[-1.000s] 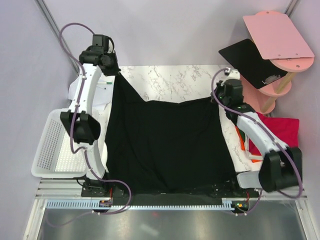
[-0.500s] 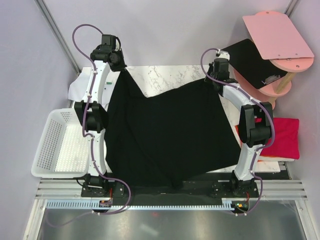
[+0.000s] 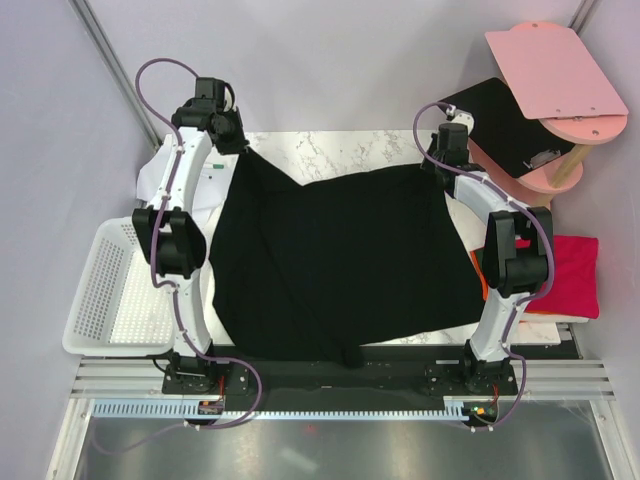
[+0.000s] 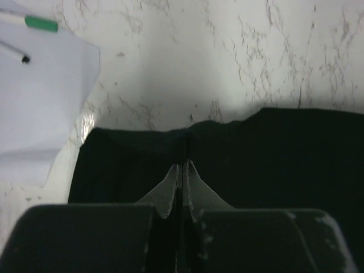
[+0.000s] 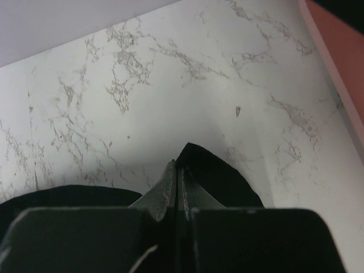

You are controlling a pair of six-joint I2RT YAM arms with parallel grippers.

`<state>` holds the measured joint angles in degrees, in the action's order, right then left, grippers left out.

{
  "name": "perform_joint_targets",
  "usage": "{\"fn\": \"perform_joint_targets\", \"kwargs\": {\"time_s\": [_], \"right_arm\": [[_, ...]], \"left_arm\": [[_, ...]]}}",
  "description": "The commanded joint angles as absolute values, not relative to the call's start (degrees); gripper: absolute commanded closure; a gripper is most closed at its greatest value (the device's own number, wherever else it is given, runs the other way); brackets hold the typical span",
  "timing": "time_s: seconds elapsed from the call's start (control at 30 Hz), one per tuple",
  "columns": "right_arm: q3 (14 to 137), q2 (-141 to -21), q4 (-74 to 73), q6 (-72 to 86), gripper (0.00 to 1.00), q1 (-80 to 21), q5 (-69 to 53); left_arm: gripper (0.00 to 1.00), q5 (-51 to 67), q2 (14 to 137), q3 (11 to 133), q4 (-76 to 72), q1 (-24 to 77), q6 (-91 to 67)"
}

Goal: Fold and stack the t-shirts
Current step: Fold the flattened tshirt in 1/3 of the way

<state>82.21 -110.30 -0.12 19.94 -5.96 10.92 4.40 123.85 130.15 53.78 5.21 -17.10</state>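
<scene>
A plain black t-shirt [image 3: 340, 265] lies spread wide over the marble table [image 3: 340, 150]. My left gripper [image 3: 238, 143] is shut on its far left corner, and the cloth [image 4: 273, 153] shows pinched between the closed jaws of that gripper [image 4: 183, 166]. My right gripper [image 3: 437, 165] is shut on the far right corner; a black tip of cloth [image 5: 219, 176] sticks out past the gripper [image 5: 176, 166]. The shirt's near edge hangs at the table's front. A crimson red folded shirt [image 3: 570, 275] lies at the right with an orange edge [image 3: 483, 290] beside it.
A white paper sheet [image 4: 34, 102] with a green-capped marker [image 4: 34, 23] lies at the far left. A white basket [image 3: 110, 295] stands left of the table. A flat black board [image 3: 495, 115] and pink round shelves [image 3: 555, 75] stand at the back right.
The right arm has stretched toward the far edge, carrying the shirt's far right corner with it. The cloth has been drawn out flatter and farther back, and the right arm swung from the side to the back.
</scene>
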Motion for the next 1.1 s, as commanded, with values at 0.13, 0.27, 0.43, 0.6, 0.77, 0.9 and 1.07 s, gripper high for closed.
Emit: {"fn": "perform_joint_targets", "kwargs": {"time_s": [0.13, 0.27, 0.43, 0.6, 0.77, 0.9, 1.07], "right_arm": [[79.72, -102.49, -4.12, 20.65, 1.00, -5.89, 8.79], [78.57, -99.94, -7.29, 20.39, 1.00, -5.80, 8.97], [75.86, -97.48, -10.81, 19.69, 1.00, -5.54, 9.05], [71.91, -94.57, -13.00, 19.42, 1.00, -5.45, 11.51], [70.31, -94.83, -15.02, 19.25, 1.00, -5.45, 12.39], [68.38, -94.75, -15.73, 19.34, 1.00, -5.36, 13.44], [67.33, -95.45, -16.87, 19.25, 1.00, -5.36, 14.50]], "left_arm": [[0.98, 8.79, 106.54, 111.91, 52.56, 5.10, -19.77], [0.98, 8.79, 100.74, 108.46, 54.04, 5.10, -19.86], [0.98, 9.32, 96.16, 103.81, 55.81, 5.10, -20.21], [0.98, 10.37, 89.41, 97.05, 57.04, 5.10, -20.65], [0.98, 10.98, 83.94, 91.15, 57.57, 5.10, -21.44], [0.98, 11.08, 80.69, 86.32, 58.09, 5.10, -21.71], [0.98, 12.92, 77.00, 82.36, 58.36, 5.10, -21.88]]}}
